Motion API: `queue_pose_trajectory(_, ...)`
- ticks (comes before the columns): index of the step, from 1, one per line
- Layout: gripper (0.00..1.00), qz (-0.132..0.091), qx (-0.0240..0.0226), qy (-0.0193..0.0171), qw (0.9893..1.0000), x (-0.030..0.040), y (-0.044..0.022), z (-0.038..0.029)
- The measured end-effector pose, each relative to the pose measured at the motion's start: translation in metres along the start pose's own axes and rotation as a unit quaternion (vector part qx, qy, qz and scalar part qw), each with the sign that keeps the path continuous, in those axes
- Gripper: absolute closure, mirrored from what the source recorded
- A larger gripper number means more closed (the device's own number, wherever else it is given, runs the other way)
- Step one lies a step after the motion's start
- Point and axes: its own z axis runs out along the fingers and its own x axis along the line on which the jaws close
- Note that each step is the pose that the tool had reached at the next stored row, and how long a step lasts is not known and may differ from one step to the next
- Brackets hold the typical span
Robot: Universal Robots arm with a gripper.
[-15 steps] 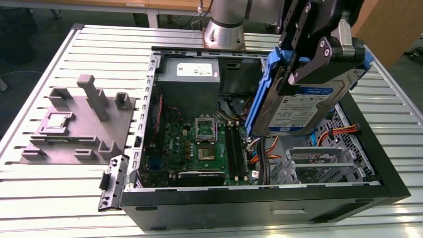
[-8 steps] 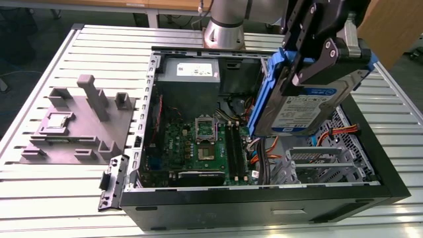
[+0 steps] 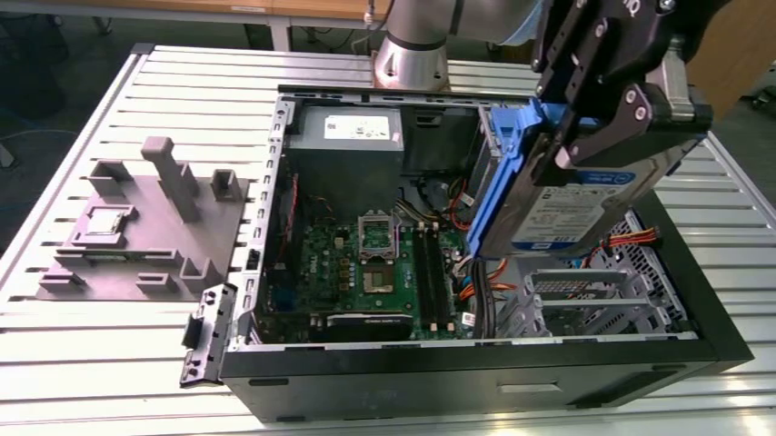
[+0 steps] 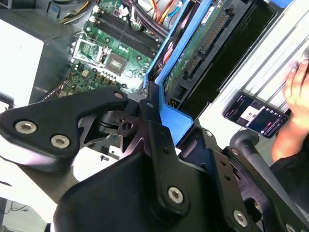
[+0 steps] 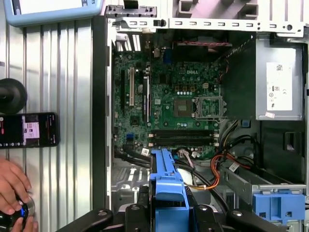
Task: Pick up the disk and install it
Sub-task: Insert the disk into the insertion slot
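Exterior view: the arm's black gripper (image 3: 597, 150) was clenched on the disk (image 3: 570, 213), a flat silver hard drive with a white-and-blue label framed by a blue plastic bracket. The disk hung tilted on edge above the grey metal drive cage (image 3: 594, 295), not yet seated, at the exterior view's right end of the open black computer case (image 3: 485, 372). Inside the case lay the green motherboard (image 3: 363, 272) and, beyond it, the grey power supply box (image 3: 352, 132). A grey moulded fixture (image 3: 134, 227) stood apart from the case on the slatted metal table (image 3: 97, 354), toward the exterior view's left. In the first wrist view, a second blue plastic carrier (image 5: 277, 205) sat in the case, while outside it a dark phone (image 5: 29, 130) lay on the slats near a person's hand (image 5: 12, 183).
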Motion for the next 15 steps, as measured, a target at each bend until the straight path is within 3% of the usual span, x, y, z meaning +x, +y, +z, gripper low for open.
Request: queue_pose_trajectory(15, 0.63, -0.002, -0.0001, 0.0001, 1.0, 0.0042, -0.0265, 0.0109)
